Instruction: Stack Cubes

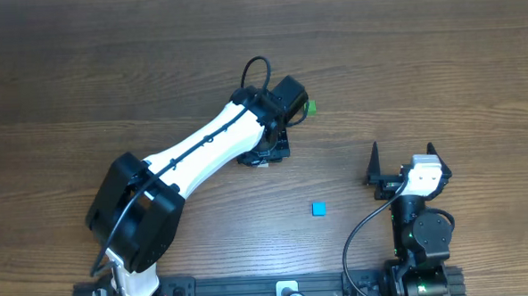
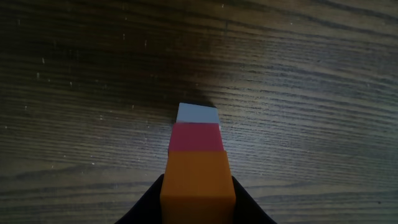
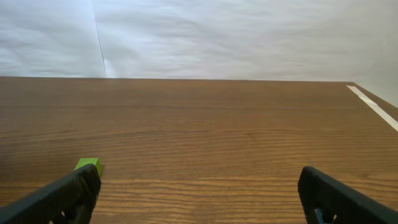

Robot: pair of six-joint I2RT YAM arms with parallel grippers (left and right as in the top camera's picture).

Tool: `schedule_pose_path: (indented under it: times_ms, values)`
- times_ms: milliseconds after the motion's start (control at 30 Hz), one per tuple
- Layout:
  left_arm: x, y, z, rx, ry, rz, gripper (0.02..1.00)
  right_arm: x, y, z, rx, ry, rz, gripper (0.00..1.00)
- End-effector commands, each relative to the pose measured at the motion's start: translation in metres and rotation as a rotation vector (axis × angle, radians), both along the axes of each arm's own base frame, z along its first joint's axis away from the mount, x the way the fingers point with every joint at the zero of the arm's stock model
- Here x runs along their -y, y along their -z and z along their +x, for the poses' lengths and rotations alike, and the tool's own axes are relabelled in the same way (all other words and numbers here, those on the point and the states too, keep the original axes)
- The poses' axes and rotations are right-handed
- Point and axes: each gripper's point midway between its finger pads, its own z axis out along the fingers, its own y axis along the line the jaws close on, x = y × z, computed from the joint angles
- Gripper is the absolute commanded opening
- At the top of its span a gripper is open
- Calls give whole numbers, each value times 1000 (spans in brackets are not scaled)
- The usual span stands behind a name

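An orange cube [image 2: 198,180] was gripped by the left pincer [image 2: 198,208], squared over a red cube [image 2: 195,137] and white cube [image 2: 198,114] for stacking; the right pincer [image 3: 199,180] was held wide, aside at four o'clock.

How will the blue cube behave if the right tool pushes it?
The blue cube sits flat-faced on the smooth wooden table, so it should slide, not roll. It looks small, probably light, so an off-centre push may spin it.
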Motion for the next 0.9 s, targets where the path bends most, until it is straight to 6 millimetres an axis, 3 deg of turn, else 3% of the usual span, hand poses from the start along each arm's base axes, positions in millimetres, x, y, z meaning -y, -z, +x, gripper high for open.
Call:
schedule_pose_path:
  times_ms: [33,167,500,567,700,800,900]
  values:
    - [0,2,3,-7,4,-1,123,0,3,0,-2,-2,-2,991]
    - [0,2,3,-8,4,-1,165,0,3,0,-2,-2,-2,991]
    - [0,2,3,-8,3,-1,459,0,3,0,-2,-2,-2,991]
    - [0,2,3,-8,3,-1,581,0,3,0,-2,-2,-2,993]
    - [1,2,4,-4,3,-4,961,0,3,0,-2,-2,-2,991]
    - [5,-5,9,28,3,-27,1000,0,3,0,-2,-2,-2,991]
    - [9,-31,23,131,-1,-74,998,0,3,0,-2,-2,-2,991]
